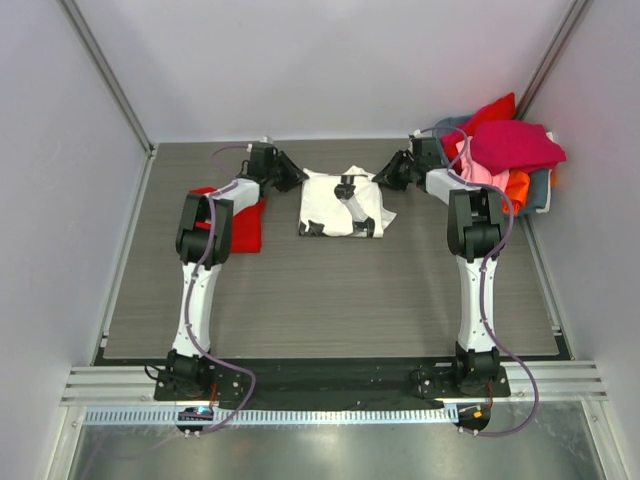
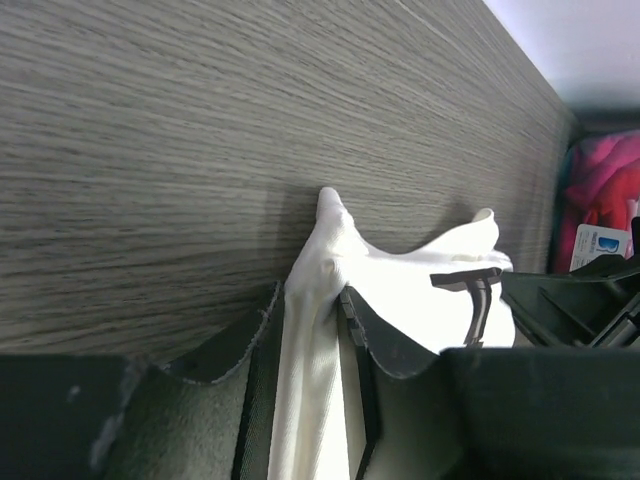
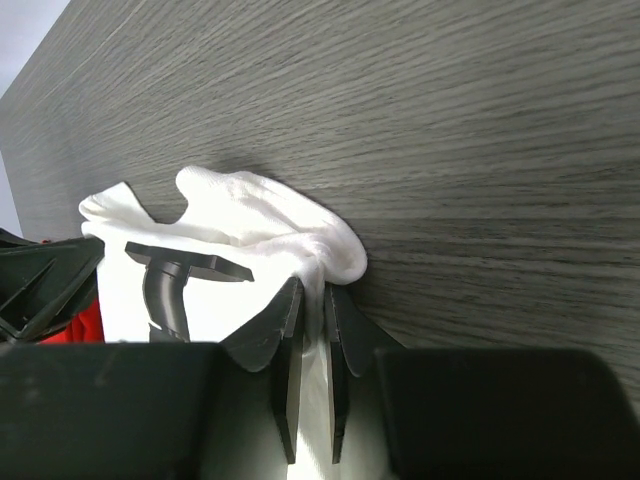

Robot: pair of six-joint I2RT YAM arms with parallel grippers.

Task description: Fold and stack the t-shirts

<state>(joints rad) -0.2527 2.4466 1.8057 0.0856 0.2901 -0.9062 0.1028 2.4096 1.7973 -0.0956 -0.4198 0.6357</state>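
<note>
While left claw point(image 2: 310, 300) and right claw point(image 3: 313, 295) pinch the white t-shirt point(image 1: 340, 205), its print point(image 3: 190, 266) looks partly hidden.

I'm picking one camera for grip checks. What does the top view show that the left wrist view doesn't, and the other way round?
Only the top view: the red shirt lying under the left arm, and both arms from base to wrist. Only the left wrist view: the left gripper close up, its fingers pinching a fold of white cloth. Both: the white shirt with black marks, the table, part of the pink pile and the right gripper.
</note>
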